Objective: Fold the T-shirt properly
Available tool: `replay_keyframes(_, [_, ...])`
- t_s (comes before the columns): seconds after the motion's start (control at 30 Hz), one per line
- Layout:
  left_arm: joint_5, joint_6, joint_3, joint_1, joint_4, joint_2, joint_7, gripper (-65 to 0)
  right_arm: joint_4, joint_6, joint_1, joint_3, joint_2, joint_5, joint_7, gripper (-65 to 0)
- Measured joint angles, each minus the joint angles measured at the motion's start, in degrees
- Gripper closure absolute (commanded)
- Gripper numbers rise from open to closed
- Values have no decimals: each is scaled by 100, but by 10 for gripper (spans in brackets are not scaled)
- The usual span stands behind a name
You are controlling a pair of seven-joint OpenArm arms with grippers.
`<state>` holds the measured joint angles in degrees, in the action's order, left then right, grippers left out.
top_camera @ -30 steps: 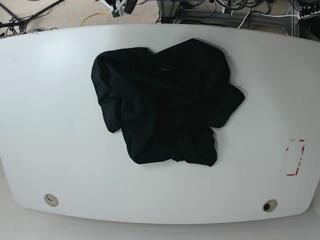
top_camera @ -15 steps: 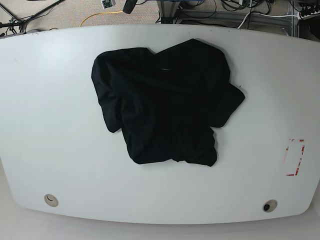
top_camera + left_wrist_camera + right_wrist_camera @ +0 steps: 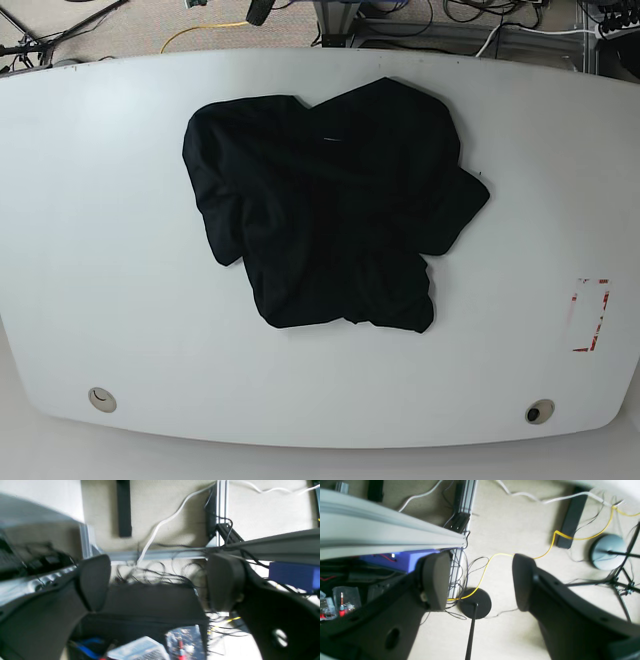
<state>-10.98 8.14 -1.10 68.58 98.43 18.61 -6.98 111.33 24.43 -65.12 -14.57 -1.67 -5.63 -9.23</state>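
Note:
The black T-shirt [image 3: 330, 200] lies a little rumpled in the middle of the white table [image 3: 100, 250] in the base view, spread out roughly flat with a sleeve sticking out at each side. Neither arm shows in the base view. My left gripper [image 3: 158, 580] is open and empty, held off the table over floor, cables and a dark box. My right gripper [image 3: 480, 580] is open and empty too, over carpet with a yellow cable. The shirt shows in neither wrist view.
A red-marked rectangle [image 3: 590, 315] sits near the table's right edge. Two round holes [image 3: 100, 400] [image 3: 540, 411] lie near the front edge. Cables, aluminium frame rails [image 3: 462, 525] and stand bases [image 3: 607, 551] lie on the floor behind the table.
The shirt has not moved. A bit of arm seen at the top edge of the base view has moved up out of the frame.

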Motion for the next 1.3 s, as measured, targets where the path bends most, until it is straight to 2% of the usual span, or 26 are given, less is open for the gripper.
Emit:
replay_keyframes(0.13, [466,0,-111,227,426,-17,-11,-592,313,2,-256,4,-26,28,-11,-382])
replay_keyframes(0.27, [577,-39,-195,341,846,-15,-2,-592,396,-2,-321,11,-50,516,-17,-379])
replay_keyframes(0.5, [584,-11,-494,208,1154,7,11,-592,407,37,-37,0,227,1436,186,-379])
replay_keyframes(0.57, [584,-22,-490,22,1169,-2,11,-592,409,199,129,2,227,1611,271,-379])
replay_keyframes(0.67, [584,-20,-501,-199,1207,4,-20,-592,411,616,411,17,208,1674,238,-379])
replay_keyframes(0.83, [584,-20,-511,-389,1204,-9,11,-593,407,1027,852,424,267,1685,212,-379])
replay_keyframes(0.9, [586,-46,-505,-514,1204,-13,4,-593,402,1049,992,566,387,1602,192,-379])
replay_keyframes(1.07, [584,-11,-527,-667,1207,-28,-2,-593,372,970,1478,1217,809,822,-103,-379])
replay_keyframes(1.3, [584,-20,-518,-699,1202,-31,13,-593,216,1008,1989,1349,741,-282,-136,-379])
